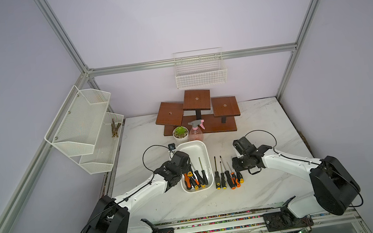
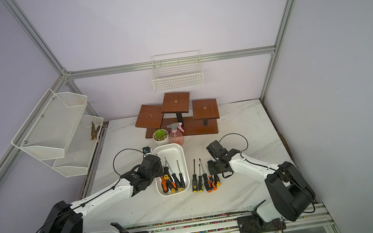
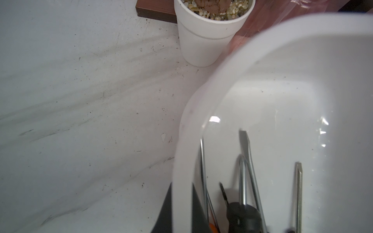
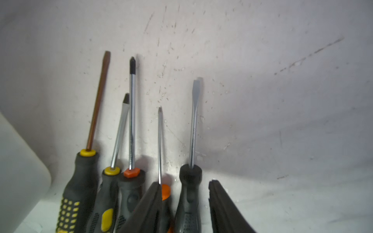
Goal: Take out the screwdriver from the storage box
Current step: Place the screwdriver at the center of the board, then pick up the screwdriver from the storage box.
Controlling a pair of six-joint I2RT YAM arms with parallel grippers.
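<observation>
Fingers on the left (image 3: pixel 163 217) pinch the storage box (image 3: pixel 203 94) rim; right fingers (image 4: pixel 222 207) stand apart astride a screwdriver (image 4: pixel 189 191).

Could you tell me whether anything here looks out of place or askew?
Mildly: the screwdrivers inside the storage box lie crossed over one another, unlike the tidy row on the table. Brown twigs sit in a wall-mounted mesh shelf.
</observation>
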